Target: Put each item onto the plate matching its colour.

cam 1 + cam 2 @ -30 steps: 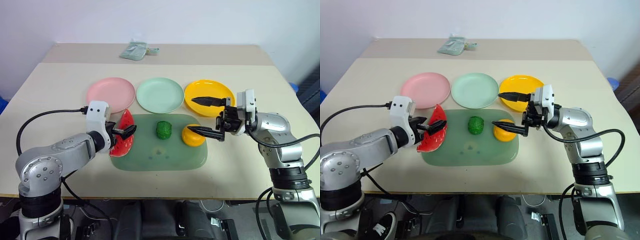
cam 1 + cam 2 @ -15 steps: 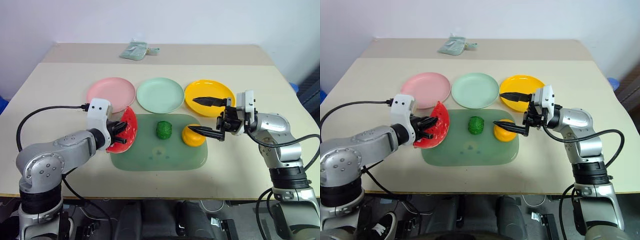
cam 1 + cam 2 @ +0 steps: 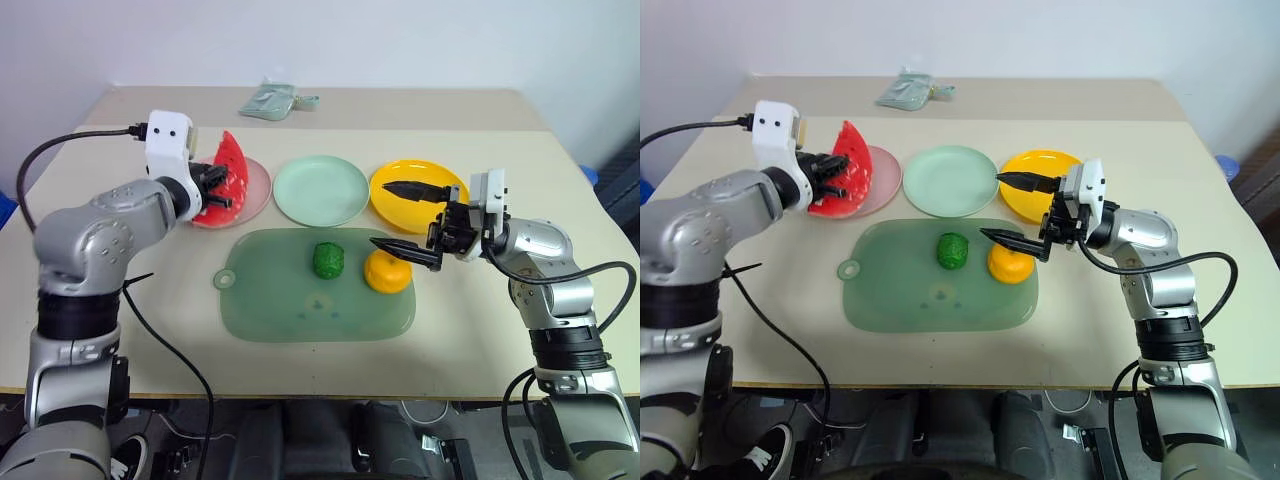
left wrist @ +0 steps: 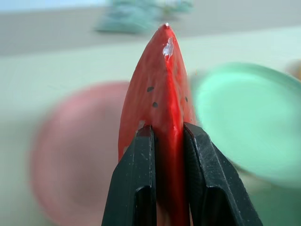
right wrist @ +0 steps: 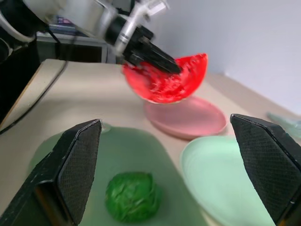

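The watermelon wedge (image 3: 222, 178), clamped between the closed fingers of the left gripper (image 3: 214, 184), has been lifted off the green board (image 3: 290, 305) and carried over the pink plate (image 3: 254, 190), so release is judged next, while the right gripper (image 3: 405, 220) is held wide open and empty beside the orange (image 3: 383, 272).

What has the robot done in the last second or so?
The left tool closed on the watermelon slice, lifted it off the green board and carried it above the pink plate. The right tool stayed open by the orange; the green ball and other plates kept their places.
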